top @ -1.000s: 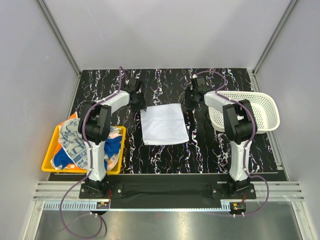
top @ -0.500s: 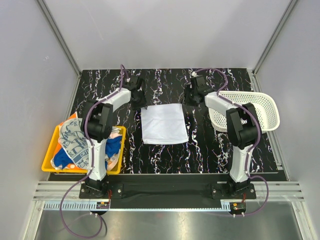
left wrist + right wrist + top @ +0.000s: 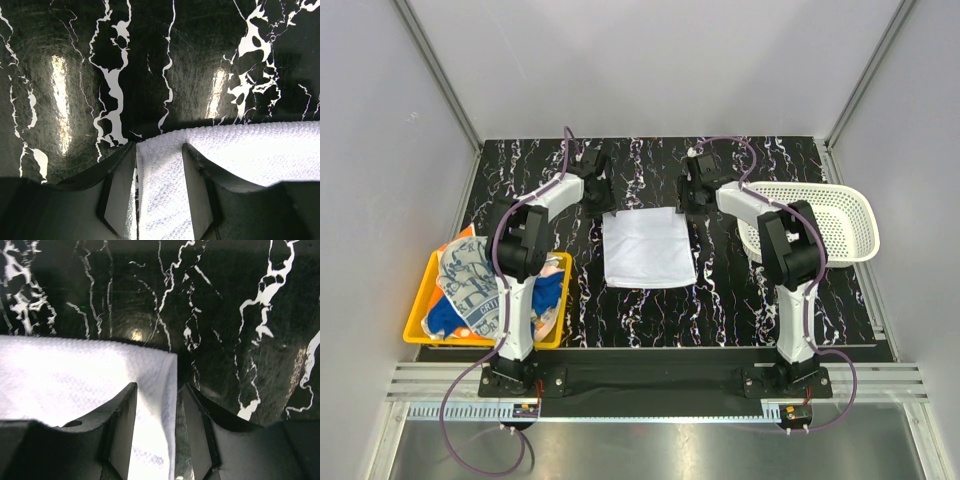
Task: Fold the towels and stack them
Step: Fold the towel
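Observation:
A plain off-white towel [image 3: 648,248] lies flat in the middle of the black marbled table. My left gripper [image 3: 602,205] is at its far left corner, open, with the corner [image 3: 160,165] between the jaws [image 3: 160,146]. My right gripper [image 3: 682,206] is at the far right corner, open, with the towel's edge [image 3: 155,405] between its jaws [image 3: 159,386]. Neither pair of fingers is pressed on the cloth. More towels lie heaped in the yellow bin: a white one with blue pattern [image 3: 470,280], a royal blue one [image 3: 545,292], and an orange-and-white one [image 3: 460,240].
The yellow bin [image 3: 418,322] stands at the near left beside the left arm's base. A white perforated basket [image 3: 840,222] stands at the right, close to the right arm. Grey walls enclose the table on three sides.
Both grippers have shifted slightly inward at the towel's far corners, the right one leftward and the left one rightward. The towel has not moved.

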`<action>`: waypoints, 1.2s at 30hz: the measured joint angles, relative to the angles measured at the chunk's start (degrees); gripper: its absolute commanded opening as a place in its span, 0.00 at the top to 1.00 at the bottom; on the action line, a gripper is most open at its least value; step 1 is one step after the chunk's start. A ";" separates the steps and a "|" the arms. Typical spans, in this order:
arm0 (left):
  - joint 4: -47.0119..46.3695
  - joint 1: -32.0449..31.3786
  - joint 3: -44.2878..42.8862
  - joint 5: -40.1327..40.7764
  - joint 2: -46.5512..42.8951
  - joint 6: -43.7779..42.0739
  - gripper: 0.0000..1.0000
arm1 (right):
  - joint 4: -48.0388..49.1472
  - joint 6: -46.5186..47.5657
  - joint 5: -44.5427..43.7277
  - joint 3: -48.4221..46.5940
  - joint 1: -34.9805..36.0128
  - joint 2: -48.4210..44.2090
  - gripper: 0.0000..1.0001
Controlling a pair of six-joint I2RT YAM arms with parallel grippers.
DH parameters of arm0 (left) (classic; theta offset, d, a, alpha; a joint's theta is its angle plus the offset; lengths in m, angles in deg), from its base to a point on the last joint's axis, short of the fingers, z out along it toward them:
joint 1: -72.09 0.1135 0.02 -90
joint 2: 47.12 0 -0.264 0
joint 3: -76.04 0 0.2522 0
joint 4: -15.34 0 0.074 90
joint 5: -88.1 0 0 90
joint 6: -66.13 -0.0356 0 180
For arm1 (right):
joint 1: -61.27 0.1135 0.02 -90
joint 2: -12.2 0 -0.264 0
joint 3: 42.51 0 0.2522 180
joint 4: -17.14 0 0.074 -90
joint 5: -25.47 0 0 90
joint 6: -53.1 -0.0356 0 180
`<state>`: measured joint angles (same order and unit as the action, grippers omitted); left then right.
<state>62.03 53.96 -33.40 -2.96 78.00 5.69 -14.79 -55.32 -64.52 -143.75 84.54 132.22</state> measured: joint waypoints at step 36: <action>-0.15 -0.24 0.00 0.24 0.15 -2.16 0.62 | 1.62 4.72 -2.58 -6.80 -0.39 6.78 0.64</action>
<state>61.88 53.72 -33.40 -2.72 78.15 3.53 -13.17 -50.60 -67.10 -150.55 84.14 139.00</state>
